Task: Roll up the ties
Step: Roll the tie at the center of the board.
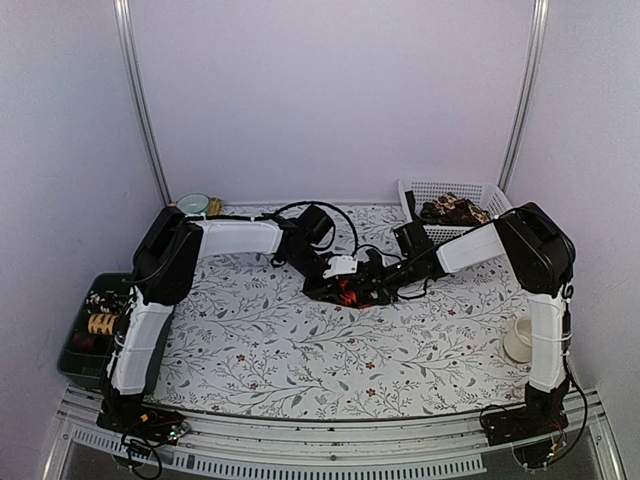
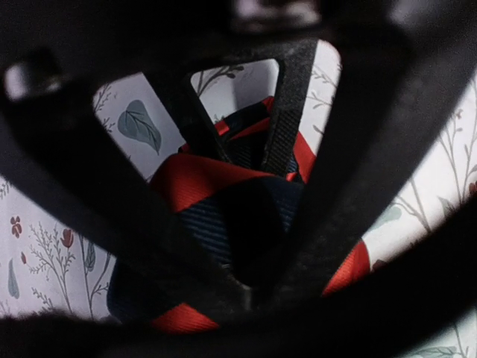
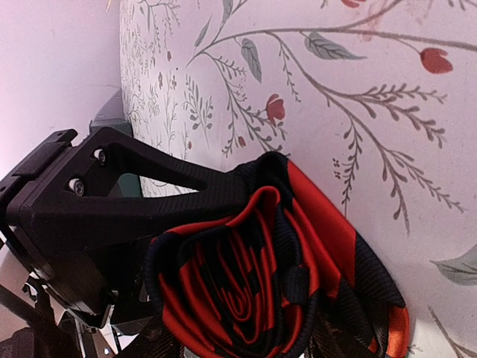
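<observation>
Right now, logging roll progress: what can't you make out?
Top view: red-and-black tie mostly under the left arm and right arm; loose length hidden.
Left wrist: blurred fingers block most of it.
Right wrist: its lower edge cut off; whether the jaws clamp it unclear.
Basket: ties too small to count.

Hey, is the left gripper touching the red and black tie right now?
Touching. In the left wrist view the left gripper is part open at the red striped tie, with the fabric right at its fingers.
</observation>
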`<state>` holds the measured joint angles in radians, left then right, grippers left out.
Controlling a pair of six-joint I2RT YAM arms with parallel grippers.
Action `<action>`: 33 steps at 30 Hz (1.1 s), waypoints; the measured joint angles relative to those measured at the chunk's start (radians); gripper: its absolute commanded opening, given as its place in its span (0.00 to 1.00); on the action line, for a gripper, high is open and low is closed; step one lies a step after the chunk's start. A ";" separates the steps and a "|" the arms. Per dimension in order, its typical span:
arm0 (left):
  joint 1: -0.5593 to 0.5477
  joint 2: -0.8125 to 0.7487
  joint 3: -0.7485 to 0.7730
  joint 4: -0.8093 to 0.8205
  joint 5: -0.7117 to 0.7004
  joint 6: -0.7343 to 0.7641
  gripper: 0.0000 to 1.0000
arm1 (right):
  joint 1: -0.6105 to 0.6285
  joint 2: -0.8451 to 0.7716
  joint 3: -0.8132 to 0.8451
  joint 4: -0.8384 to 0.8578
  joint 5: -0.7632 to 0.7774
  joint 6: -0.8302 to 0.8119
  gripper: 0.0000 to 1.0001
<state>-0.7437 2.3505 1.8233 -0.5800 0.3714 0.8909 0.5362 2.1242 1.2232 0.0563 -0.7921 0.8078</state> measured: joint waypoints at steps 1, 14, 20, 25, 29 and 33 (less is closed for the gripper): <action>-0.002 -0.001 -0.001 0.001 -0.004 -0.014 0.51 | 0.000 0.000 0.000 -0.002 0.004 -0.003 0.50; -0.016 -0.003 0.015 -0.017 -0.056 -0.184 0.48 | -0.024 -0.019 -0.016 -0.010 0.043 -0.027 0.35; -0.022 0.001 0.039 -0.051 -0.071 -0.248 0.51 | -0.037 -0.019 -0.016 -0.011 0.047 -0.038 0.28; -0.026 0.001 0.039 -0.056 -0.074 -0.286 0.58 | -0.040 -0.019 -0.014 -0.011 0.051 -0.047 0.27; -0.026 0.001 0.039 -0.082 -0.084 -0.326 0.67 | -0.049 -0.018 -0.013 -0.011 0.061 -0.050 0.27; -0.030 -0.002 0.039 -0.109 -0.093 -0.366 0.79 | -0.061 -0.018 -0.011 -0.010 0.079 -0.056 0.27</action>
<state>-0.7734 2.3489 1.8622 -0.6891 0.2783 0.5247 0.4755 2.1063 1.2125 0.0460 -0.7128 0.7521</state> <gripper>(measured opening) 0.715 0.269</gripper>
